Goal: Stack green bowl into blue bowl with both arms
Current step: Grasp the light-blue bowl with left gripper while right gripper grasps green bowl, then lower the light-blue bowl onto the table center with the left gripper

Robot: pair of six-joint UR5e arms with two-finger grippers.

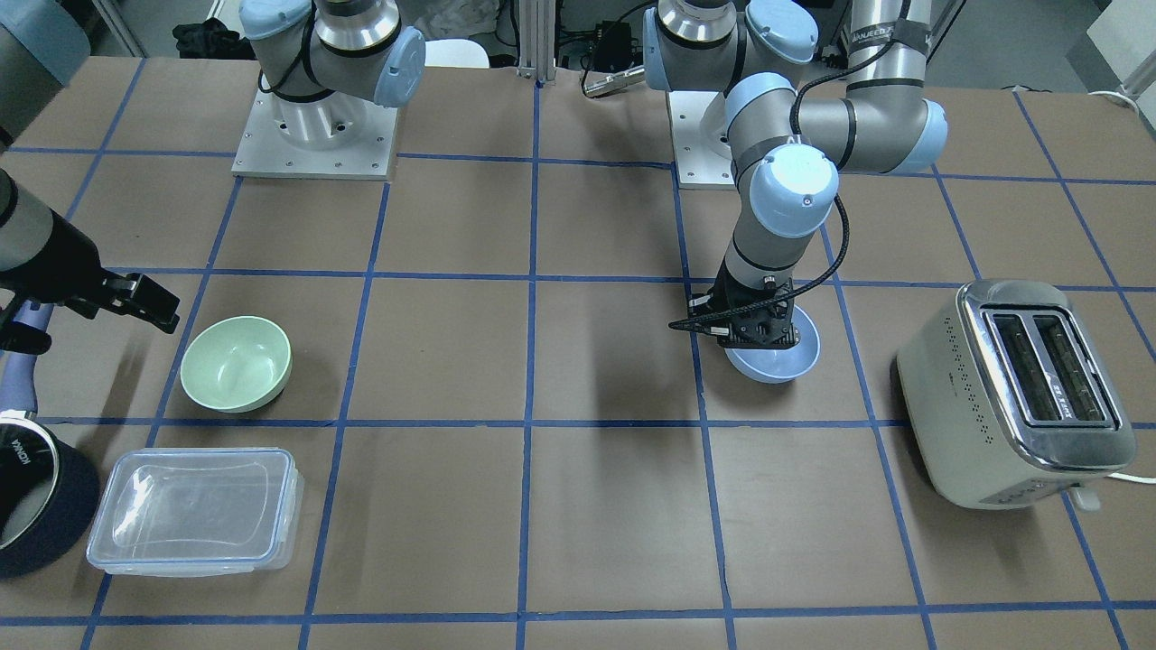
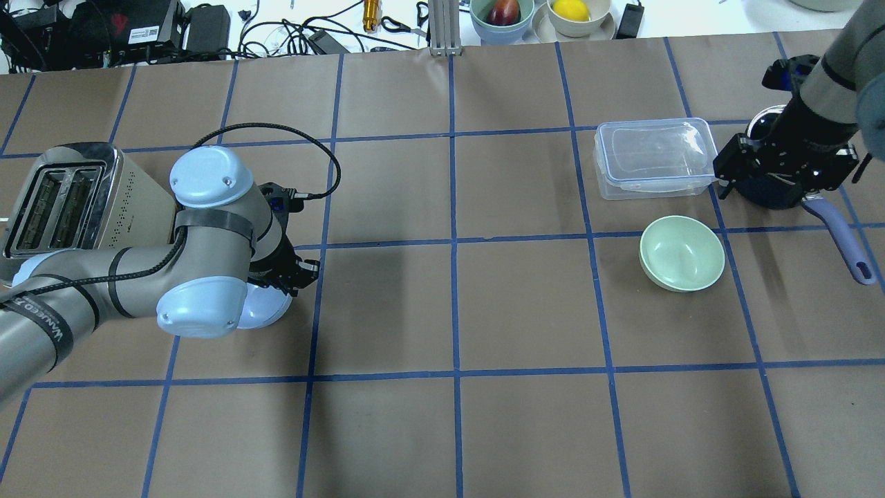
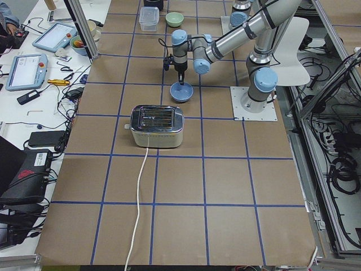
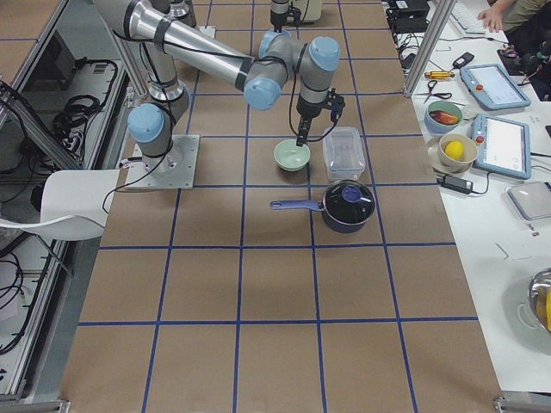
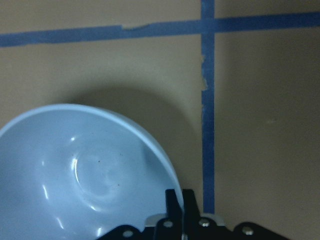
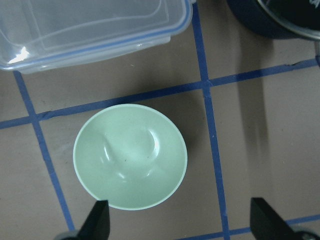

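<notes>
Noting, front view: blue bowl (image 1: 778, 363) on table under left gripper (image 1: 754, 332); green bowl (image 1: 237, 363) well apart across table, near right gripper (image 1: 149, 302). Left wrist view: pinched narrow onto blue bowl's rim. Right wrist view: fingers (image 6: 99, 220) spread wide, empty, green bowl framed between, left of centre.

Cream two-slot toaster (image 1: 1011, 397) set at one table (image 1: 614, 524) end. Clear lidded container (image 1: 194, 510) laid just beside navy saucepan (image 1: 54, 519) at other end.

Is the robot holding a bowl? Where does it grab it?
Yes. The left pincer pinches the blue bowl by its rim. The right pincer is open above the green bowl, holding nothing.
</notes>
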